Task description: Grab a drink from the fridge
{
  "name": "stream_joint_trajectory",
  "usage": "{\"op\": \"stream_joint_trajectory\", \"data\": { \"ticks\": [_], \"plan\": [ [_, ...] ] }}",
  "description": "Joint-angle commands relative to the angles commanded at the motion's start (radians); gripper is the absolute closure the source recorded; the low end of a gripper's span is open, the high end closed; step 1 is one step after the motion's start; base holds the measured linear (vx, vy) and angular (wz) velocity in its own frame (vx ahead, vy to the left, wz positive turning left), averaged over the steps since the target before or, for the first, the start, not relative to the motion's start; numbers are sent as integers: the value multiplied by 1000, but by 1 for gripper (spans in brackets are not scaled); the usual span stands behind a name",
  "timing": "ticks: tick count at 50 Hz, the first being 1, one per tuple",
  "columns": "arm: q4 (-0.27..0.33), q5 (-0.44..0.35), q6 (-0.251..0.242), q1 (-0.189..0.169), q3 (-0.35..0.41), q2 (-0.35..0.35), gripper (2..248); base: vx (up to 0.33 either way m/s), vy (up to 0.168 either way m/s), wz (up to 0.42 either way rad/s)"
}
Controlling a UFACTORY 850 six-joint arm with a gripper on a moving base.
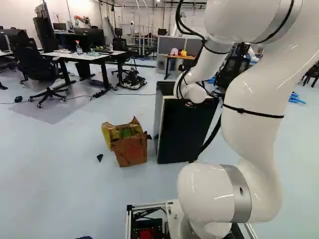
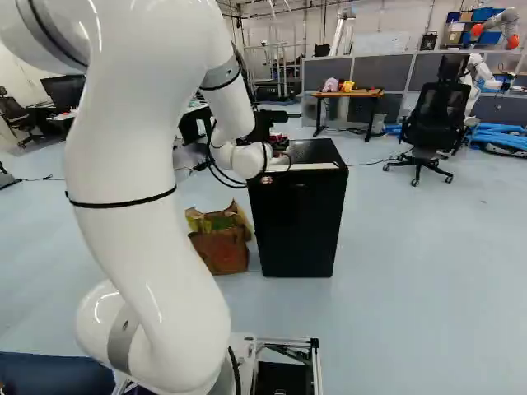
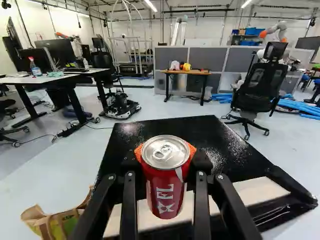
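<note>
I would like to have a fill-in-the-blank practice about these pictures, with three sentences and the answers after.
The can in the gripper has a side of mostly ____ colour.
The pads holding it are ____.
The brown bag stands on the ____, beside the black fridge.

Missing words: red; orange; floor

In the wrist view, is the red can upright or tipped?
Upright: the red can is held between the orange pads, lid on top, printed side below.

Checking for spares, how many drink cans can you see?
1: a red can, held in the gripper above the black fridge. Any inside the fridge would be hidden.
</note>
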State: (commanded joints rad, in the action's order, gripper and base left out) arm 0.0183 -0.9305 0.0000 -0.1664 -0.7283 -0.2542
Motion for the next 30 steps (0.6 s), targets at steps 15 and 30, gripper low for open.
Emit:
{"op": "stream_joint_trajectory", "data": {
  "ticks": [15, 30],
  "plan": [
    [-4, 13, 0, 37, 143, 119, 151, 0, 0, 0],
    [-8, 26, 0, 75, 289, 240, 151, 0, 0, 0]
  ]
}}
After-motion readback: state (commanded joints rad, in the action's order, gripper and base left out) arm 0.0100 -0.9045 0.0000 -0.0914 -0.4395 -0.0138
